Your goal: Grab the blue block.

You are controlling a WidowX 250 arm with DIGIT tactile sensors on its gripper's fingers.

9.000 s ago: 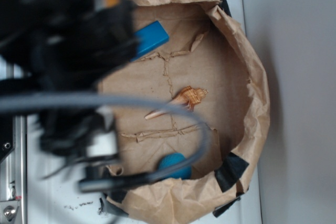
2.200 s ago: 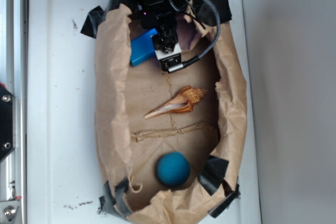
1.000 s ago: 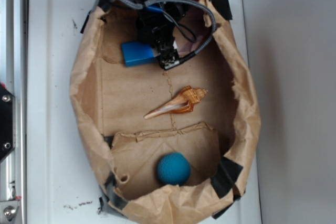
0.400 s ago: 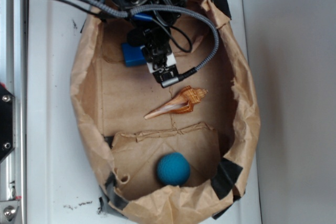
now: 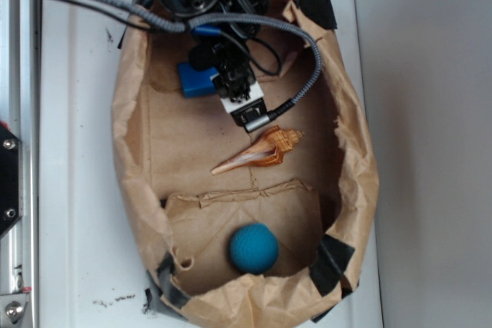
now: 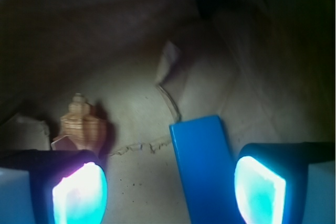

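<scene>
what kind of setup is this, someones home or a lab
Probably a lab test rig, not a home: a taped brown paper bag opened as a bin on a white table, holding odd props, a blue block, shell and ball.

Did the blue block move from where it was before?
Yes. The blue block now lies left of the paper's centre crease; nine seconds ago it sat near the crease line, tilted. The seashell kept its place.

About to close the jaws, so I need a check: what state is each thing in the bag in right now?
gripper: open, pads either side of the block, not clamped
blue block: lying flat on the bag floor between the pads, nearer the right-hand one in the wrist view
seashell: lying on its side, untouched
teal ball: resting at the bag's far end, clear of the arm
paper bag: lying open, rim crumpled
</scene>
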